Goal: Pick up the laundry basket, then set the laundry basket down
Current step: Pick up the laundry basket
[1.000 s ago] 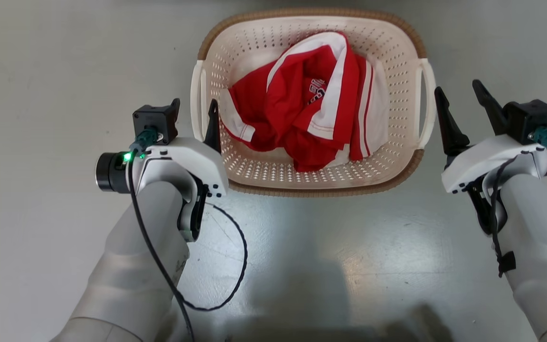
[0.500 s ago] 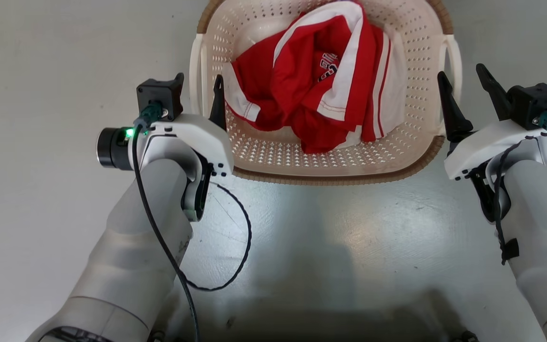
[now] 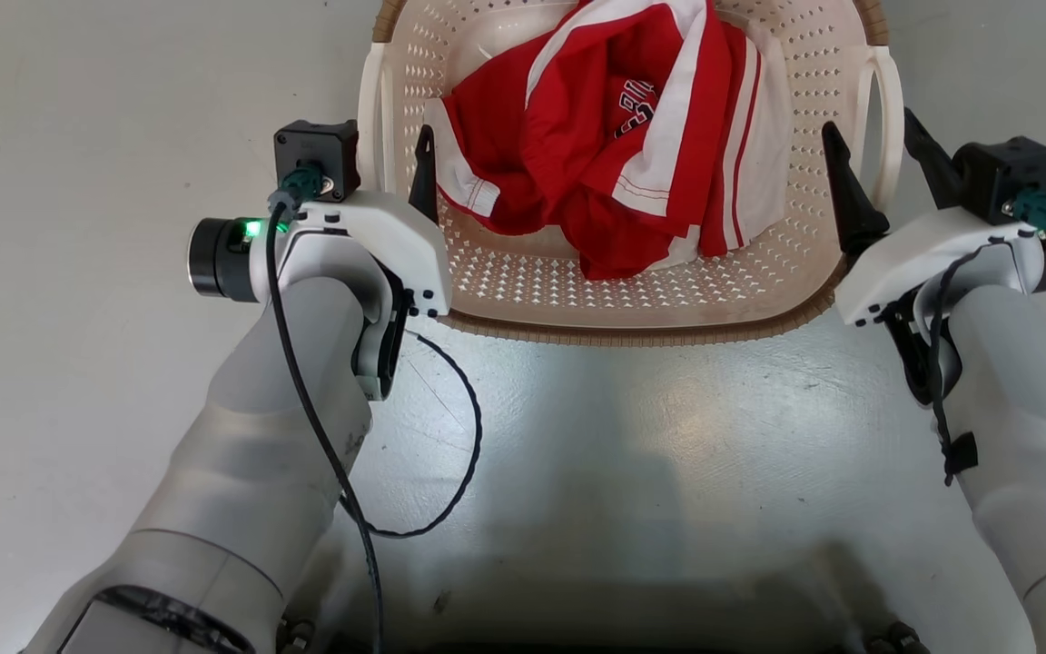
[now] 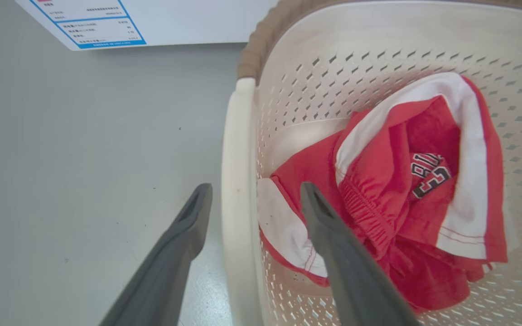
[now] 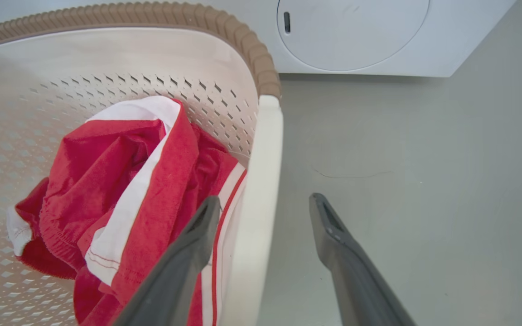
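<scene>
The laundry basket (image 3: 632,331), cream with holes and a brown woven rim, sits on the grey floor at the top of the head view, its far end cut off. A red and white garment (image 3: 605,154) lies inside. My left gripper (image 3: 387,173) is open astride the white left handle (image 3: 369,118), one finger inside the basket and one outside. The left wrist view shows that handle (image 4: 236,181) between the fingers of the left gripper (image 4: 255,188). My right gripper (image 3: 877,168) is open astride the right handle (image 3: 891,118). In the right wrist view, the right gripper (image 5: 265,200) straddles that handle (image 5: 265,158).
A white washing machine (image 5: 356,31) with a round door stands beyond the basket. A white panel with a blue-bordered label (image 4: 107,22) shows past the basket's left corner. A black cable (image 3: 459,454) loops off my left forearm over the floor.
The head camera has moved closer, so the basket sits higher and larger. My right gripper, earlier beside the right handle, now has its inner finger inside the basket. The left gripper stays astride its handle.
</scene>
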Robot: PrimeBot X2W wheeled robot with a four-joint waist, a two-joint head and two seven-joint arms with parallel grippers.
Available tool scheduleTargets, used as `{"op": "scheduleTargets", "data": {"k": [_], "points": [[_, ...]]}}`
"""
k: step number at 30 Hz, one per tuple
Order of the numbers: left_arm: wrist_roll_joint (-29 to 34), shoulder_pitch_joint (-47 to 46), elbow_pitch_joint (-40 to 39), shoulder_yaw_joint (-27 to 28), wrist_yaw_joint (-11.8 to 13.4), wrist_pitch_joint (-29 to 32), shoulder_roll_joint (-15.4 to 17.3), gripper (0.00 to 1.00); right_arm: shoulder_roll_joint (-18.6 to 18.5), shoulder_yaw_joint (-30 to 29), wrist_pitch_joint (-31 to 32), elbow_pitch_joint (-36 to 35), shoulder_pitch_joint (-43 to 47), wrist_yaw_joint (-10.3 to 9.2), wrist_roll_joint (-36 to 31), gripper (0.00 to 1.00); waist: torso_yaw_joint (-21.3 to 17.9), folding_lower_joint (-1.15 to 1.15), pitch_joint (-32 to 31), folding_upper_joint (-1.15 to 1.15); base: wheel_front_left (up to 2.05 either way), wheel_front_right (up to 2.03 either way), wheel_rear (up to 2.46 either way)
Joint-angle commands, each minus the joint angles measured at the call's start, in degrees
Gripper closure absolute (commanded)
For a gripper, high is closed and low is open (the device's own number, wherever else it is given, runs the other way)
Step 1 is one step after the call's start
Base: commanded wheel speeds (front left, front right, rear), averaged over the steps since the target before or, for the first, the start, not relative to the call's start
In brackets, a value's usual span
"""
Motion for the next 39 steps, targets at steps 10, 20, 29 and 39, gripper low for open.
{"op": "scheduleTargets", "data": {"k": [10,20,29,39], "points": [[-5.58,-2.20,3.82,-4.51,0.11,-0.32,1.27,0.00,2.36,1.10,-0.60,4.36,-0.50,0.34,2.28,0.00,-0.05,0.00,-0.17,0.00,0.00,0.00,0.00],[-9.79,-3.63,5.83,-8.62,0.48,-0.33,1.27,0.00,3.35,1.08,-0.60,6.96,-1.91,0.34,2.20,0.00,-0.08,0.00,-0.58,0.00,0.00,0.00,0.00],[-12.03,-4.43,6.31,-10.90,0.95,-0.35,1.27,0.00,3.66,0.99,-0.60,7.44,-2.28,0.34,2.00,0.00,-0.14,0.00,-0.79,0.00,0.00,0.00,0.00],[-13.07,-4.50,6.41,-12.14,1.33,-0.35,1.27,0.00,4.16,0.74,-0.60,8.40,-2.20,0.34,1.67,0.00,-0.36,0.00,-1.13,0.00,0.00,0.00,0.00]]}}
